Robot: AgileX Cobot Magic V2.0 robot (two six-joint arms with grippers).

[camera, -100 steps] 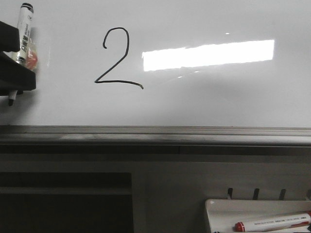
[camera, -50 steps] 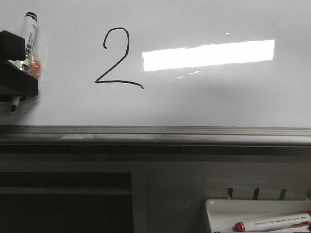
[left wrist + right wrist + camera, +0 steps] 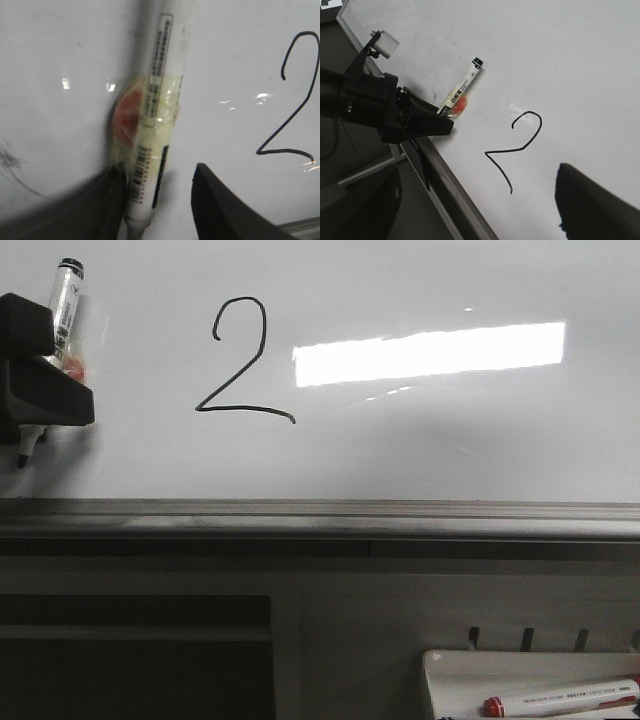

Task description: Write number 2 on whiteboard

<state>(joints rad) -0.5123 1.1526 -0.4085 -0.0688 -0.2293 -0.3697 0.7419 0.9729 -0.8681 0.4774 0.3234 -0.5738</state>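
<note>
We see the number 2 [image 3: 240, 360] drawn in thin black line on the whiteboard [image 3: 430, 455], in its upper left part, just left of the bright rectangular glare [image 3: 430, 352]. Its wavy base ends close under the glare's left end.

Our left gripper [image 3: 35, 380] sits at the far left edge of the front view, well to the left of the digit and apart from it. Its fingers [image 3: 220, 210] are closed narrowly around a white marker [image 3: 66, 310] wrapped in yellowish tape with an orange patch. The marker stands nearly upright, capped end up, its dark tip [image 3: 22, 458] poking out below the gripper against or just off the board; we cannot tell which. In the left wrist view the marker [image 3: 157, 125] runs between the two dark fingers, and the number 2 [image 3: 292, 100] lies off to one side, clear of them.

Of our right gripper [image 3: 595, 205] both dark blurred fingers show in its own wrist view, wide apart, so it stands open. The digit [image 3: 517, 147] lies near it, between it and the left gripper [image 3: 427, 125].

Below the board's grey ledge [image 3: 320, 515], a small white tray [image 3: 450, 670] holds a red-capped marker [image 3: 560, 698].
</note>
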